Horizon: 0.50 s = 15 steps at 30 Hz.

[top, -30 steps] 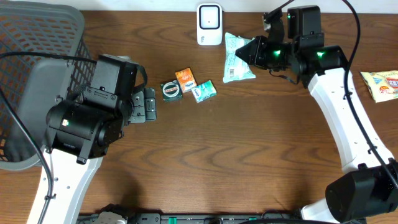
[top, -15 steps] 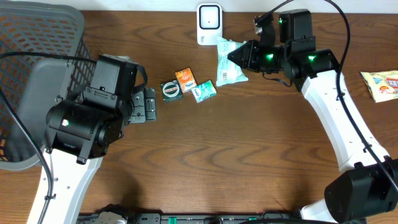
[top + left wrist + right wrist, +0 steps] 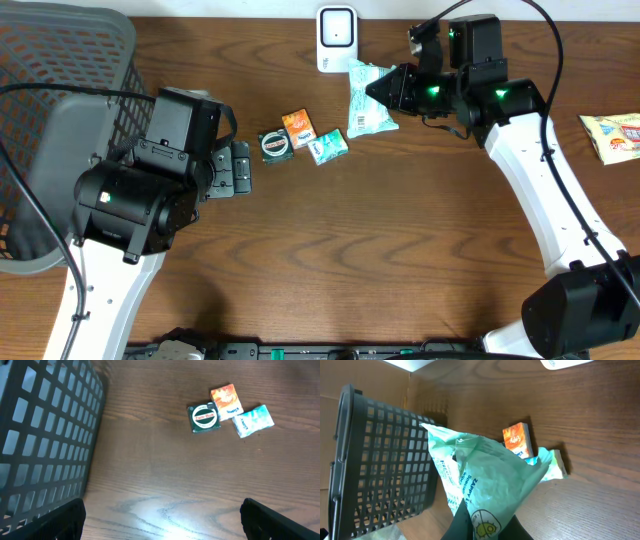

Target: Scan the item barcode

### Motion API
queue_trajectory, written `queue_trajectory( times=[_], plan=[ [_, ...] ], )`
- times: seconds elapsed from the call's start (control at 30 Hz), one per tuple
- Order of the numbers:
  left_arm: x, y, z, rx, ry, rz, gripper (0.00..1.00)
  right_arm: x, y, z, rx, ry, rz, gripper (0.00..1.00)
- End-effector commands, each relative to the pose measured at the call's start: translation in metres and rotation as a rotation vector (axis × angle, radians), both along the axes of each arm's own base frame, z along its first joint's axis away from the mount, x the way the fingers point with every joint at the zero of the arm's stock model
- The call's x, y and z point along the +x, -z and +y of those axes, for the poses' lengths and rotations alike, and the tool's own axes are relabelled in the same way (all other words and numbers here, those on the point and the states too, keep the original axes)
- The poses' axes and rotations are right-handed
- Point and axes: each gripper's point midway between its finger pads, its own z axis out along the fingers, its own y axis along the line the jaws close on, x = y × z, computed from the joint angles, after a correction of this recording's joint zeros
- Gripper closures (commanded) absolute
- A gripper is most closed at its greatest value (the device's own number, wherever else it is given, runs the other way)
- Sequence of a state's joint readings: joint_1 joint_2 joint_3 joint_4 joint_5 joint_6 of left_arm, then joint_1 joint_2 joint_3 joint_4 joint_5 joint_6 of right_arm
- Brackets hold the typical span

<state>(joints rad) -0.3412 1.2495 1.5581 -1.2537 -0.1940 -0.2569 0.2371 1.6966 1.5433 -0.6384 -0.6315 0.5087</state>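
Observed the right gripper (image 3: 384,92) clamped tight on a mint-green wipes pouch (image 3: 366,108), pinching it by one edge. Found the pouch lifted off the wooden table (image 3: 400,250) and hanging just in front of the white barcode scanner (image 3: 337,38) at the far edge, its upper corner close to the scanner's base. Judged the reason for this hold: an edge pinch leaves both printed faces free to be turned toward the scanner window. Could not confirm which face carries the barcode. Noted a pale striped patch near the pouch's lower end in the overhead view, too small to read.

Recorded the right arm stretched from the near right corner across to the far centre, forearm extended, wrist turned so the fingers point left toward the scanner.

Found the left gripper (image 3: 240,170) spread wide and empty, hovering over bare wood beside the black mesh basket (image 3: 60,60), with the left arm folded back on that side. Judged it parked clear of the scanning lane. Noted a Zam-Buk tin (image 3: 204,418), an orange packet (image 3: 226,401) and a teal packet (image 3: 253,420) clustered ahead of it, untouched. Logged one snack bag (image 3: 612,135) at the right edge, well apart from both arms.
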Motion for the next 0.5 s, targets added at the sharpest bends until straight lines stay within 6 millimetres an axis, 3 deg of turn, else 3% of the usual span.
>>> queue_trajectory(
  times=[0.0,0.27,0.47],
  plan=[
    [0.002,-0.002,0.004,0.019,-0.006,-0.004,0.02,-0.002,-0.003,0.002,0.008,0.000,0.000,0.99],
    [0.002,-0.002,0.004,0.019,-0.006,-0.004,0.02,-0.002,0.001,0.002,-0.057,-0.018,-0.048,0.99],
    [0.002,-0.002,0.004,0.019,-0.006,-0.004,0.02,0.013,0.038,-0.040,-0.390,0.199,-0.052,0.99]
  ],
)
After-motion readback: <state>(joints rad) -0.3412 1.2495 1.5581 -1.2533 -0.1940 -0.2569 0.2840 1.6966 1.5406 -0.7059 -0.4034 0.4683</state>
